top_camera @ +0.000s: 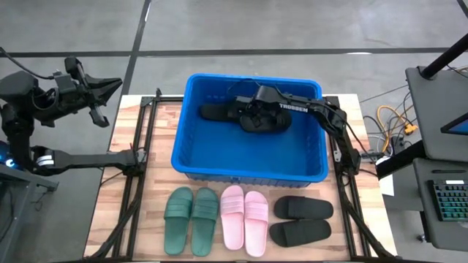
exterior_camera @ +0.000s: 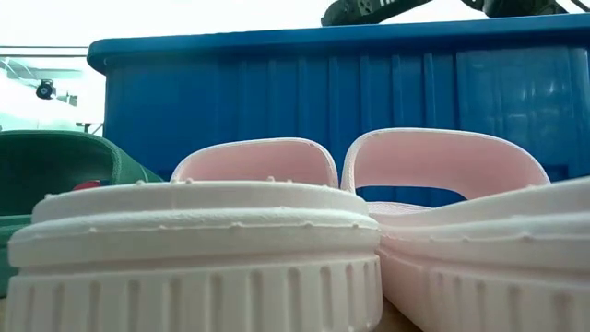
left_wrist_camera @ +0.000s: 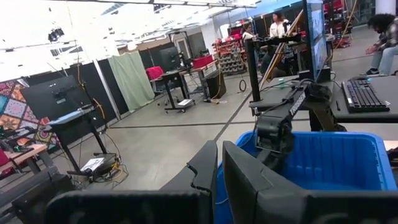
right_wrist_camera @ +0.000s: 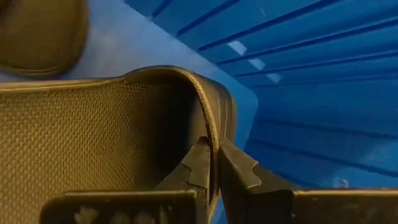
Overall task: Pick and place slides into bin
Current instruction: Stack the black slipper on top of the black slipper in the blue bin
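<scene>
The blue bin (top_camera: pixel 248 169) stands at the table's far middle. My right gripper (top_camera: pixel 252 111) reaches down into it and is shut on a black slide (top_camera: pixel 269 122). A second black slide (top_camera: pixel 214 112) lies on the bin floor beside it, and also shows in the right wrist view (right_wrist_camera: pixel 37 31). A dark green pair (top_camera: pixel 191 220), a pink pair (top_camera: pixel 245 219) and a black pair (top_camera: pixel 301 220) lie sole down on the table in front of the bin. My left gripper (top_camera: pixel 111 85) is shut and empty, raised beyond the table's left edge. My right gripper pinches the black slide's wide strap at its edge (right_wrist_camera: pixel 210 118), one finger (right_wrist_camera: pixel 196 165) under the strap and one (right_wrist_camera: pixel 239 165) outside it. The fingers come from the table's right side, slanting down into the bin. Whether the slide rests on the bin floor, I cannot tell.
The bin's thick rim and ribbed walls (exterior_camera: pixel 304 111) enclose my right gripper. In the low view the pink slides (exterior_camera: pixel 203 249) fill the foreground. Black frame rails (top_camera: pixel 142 153) run along the table's left and right sides. People and desks stand in the room beyond (left_wrist_camera: pixel 280 25).
</scene>
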`<state>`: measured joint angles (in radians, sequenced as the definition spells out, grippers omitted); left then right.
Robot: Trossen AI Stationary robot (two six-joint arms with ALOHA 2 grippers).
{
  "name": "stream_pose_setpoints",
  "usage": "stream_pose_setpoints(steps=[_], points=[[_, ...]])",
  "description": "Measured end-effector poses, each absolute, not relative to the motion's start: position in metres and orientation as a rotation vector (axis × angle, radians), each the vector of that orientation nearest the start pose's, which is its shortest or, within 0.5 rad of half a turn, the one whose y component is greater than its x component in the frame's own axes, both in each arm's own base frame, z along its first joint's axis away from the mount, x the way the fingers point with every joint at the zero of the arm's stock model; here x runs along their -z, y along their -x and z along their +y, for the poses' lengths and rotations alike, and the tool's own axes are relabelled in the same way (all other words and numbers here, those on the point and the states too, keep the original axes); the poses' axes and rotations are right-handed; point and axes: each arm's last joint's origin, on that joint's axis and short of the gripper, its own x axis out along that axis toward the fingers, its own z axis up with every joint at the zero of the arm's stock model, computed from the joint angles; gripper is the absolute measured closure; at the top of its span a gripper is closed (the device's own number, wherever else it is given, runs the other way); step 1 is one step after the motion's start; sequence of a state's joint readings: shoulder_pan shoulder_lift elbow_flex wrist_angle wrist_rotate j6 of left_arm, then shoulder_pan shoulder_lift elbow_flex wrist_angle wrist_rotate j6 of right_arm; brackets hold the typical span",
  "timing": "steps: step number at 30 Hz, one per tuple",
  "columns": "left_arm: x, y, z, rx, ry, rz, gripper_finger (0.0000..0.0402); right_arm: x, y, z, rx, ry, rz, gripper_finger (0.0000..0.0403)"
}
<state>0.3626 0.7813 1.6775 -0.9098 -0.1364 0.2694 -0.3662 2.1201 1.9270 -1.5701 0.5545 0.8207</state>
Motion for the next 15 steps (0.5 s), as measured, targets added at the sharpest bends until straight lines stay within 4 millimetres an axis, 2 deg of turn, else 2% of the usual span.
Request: stream_pose_setpoints(steps=[15], points=[[-0.516, -0.026, 0.014, -0.494, -0.262, 0.082, 0.0391, -0.243, -0.341, -0.188, 1.412, -0.323, 1.452, 0.0392]])
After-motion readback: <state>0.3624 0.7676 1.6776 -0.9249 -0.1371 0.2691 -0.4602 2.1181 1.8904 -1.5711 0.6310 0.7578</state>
